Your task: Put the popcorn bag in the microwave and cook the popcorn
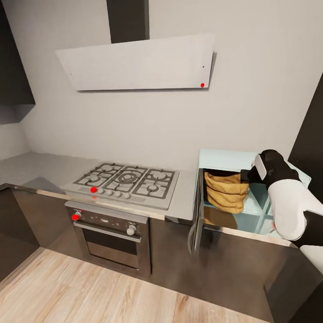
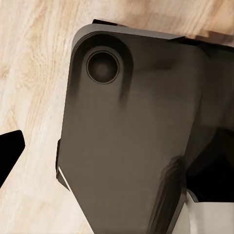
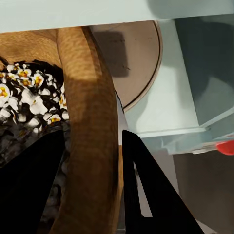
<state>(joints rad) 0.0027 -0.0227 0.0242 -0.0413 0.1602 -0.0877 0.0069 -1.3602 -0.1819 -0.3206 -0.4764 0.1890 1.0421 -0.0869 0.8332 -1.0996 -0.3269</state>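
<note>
One steel gas hob [image 1: 128, 180] sat at left on the grey brushed-metal table [image 1: 31, 168], above a black built-in oven [image 1: 112, 237]. To its right, the pale mint-blue boxy microwave [image 1: 229, 159] stood with its door [image 1: 196, 220] open. Inside it, the squat tan-brown crumpled paper popcorn bag [image 1: 225, 192], holding white-cream popcorn [image 3: 27, 97], hung tilted, its rolled rim pinched between the right gripper's [image 3: 92, 180] fingers. Releasing it at this tilt could spill kernels or tip the bag off the round beige turntable [image 3: 141, 63]. Whether the left fingers were spread or closed cannot be told.

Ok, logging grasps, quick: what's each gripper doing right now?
Left gripper: cannot be told.
Right gripper: closed on the bag's rim, one finger inside and one outside, inside the microwave.
</note>
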